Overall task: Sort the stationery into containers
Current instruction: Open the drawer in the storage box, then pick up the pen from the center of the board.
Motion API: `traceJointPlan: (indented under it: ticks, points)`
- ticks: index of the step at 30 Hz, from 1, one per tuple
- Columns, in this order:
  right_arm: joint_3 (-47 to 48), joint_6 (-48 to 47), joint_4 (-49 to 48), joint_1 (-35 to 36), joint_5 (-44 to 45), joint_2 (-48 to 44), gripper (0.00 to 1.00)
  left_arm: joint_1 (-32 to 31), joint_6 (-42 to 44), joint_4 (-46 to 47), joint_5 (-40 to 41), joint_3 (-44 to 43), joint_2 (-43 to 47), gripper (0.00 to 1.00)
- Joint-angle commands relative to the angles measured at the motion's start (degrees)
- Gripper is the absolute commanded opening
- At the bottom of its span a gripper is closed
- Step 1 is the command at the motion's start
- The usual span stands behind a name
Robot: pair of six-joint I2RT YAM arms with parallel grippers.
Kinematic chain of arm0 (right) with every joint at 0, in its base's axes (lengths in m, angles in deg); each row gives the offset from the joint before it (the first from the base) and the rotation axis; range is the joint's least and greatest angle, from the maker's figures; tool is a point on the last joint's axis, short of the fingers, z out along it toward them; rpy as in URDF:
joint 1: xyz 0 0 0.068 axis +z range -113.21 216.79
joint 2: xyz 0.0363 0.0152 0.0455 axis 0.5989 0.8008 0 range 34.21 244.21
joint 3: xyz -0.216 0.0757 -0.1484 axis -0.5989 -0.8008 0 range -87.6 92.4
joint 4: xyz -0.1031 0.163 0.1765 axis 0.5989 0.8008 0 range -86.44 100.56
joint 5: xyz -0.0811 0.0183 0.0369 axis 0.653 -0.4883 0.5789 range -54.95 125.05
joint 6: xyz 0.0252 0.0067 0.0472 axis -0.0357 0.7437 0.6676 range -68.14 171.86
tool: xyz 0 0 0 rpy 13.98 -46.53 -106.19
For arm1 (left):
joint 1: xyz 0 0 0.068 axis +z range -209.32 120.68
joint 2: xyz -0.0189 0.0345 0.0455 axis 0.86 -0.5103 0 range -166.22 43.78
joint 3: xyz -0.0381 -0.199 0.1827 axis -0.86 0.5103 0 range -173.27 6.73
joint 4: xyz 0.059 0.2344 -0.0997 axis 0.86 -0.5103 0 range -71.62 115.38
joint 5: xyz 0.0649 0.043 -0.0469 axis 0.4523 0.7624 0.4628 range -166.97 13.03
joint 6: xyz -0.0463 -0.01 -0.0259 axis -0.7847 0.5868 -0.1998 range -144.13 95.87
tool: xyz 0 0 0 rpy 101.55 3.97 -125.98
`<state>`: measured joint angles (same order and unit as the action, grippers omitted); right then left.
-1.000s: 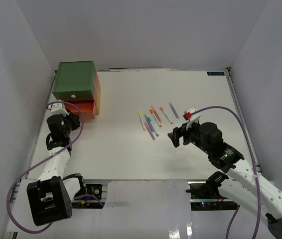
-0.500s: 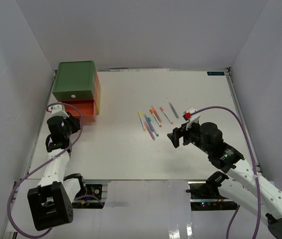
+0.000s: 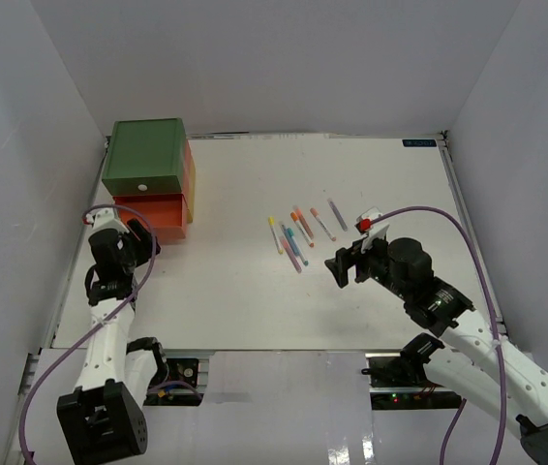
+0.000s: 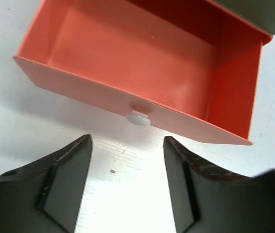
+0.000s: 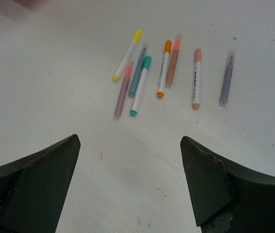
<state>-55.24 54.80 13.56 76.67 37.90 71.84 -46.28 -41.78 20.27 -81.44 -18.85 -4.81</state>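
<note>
While the white bench point(image 3: 255, 291) carries the stacked containers point(image 3: 144, 160) at its far left, only the orange-red drawer point(image 4: 142, 63) stands pulled out, bare inside; I'd say no sorting is done yet. The left gripper point(image 4: 128, 143), facing the drawer's knob point(image 4: 138, 118), and the right gripper point(image 5: 130, 143) both gape, holding nothing. About eight slim pastel pens point(image 5: 163, 75) lie loose mid-bench, all waiting.

White table point(image 3: 255, 300), plain grey-white walls point(image 3: 274, 58) on three sides
</note>
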Motion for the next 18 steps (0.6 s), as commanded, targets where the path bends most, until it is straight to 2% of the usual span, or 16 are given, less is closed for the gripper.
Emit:
traceJointPlan:
  ticks: [1, 5, 10, 13, 14, 16, 18]
  points:
    - [1.0, 1.1, -2.2, 0.0, 2.4, 0.9, 0.9, -0.5, -2.0, -7.0, 3.5, -4.9, 3.3, 0.72]
    - [3.6, 2.8, 0.0, -0.3, 8.0, 4.4, 0.9, -0.5, -2.3, -15.4, 2.7, -10.2, 5.1, 0.73]
    - [7.4, 6.4, 1.2, -3.8, 8.8, 12.8, 0.93, -0.6, -0.5, -19.0, -5.0, -17.2, 7.4, 0.76]
    - [9.2, 7.1, 1.1, -8.5, 5.4, 19.1, 0.95, -2.5, -0.1, -19.7, -6.0, -18.8, 8.8, 0.87]
    - [10.6, 6.9, 1.0, -9.6, 5.1, 21.0, 0.95, -2.9, 0.0, -19.6, -6.3, -19.4, 9.2, 0.93]
    - [12.4, 5.6, 0.9, -12.5, 4.0, 26.4, 0.96, -4.7, 0.4, -19.6, -6.5, -19.8, 10.4, 0.98]
    - [15.4, 4.6, 1.0, -13.9, 3.7, 32.1, 1.0, -6.9, 0.6, -19.8, -6.4, -19.8, 11.1, 0.98]
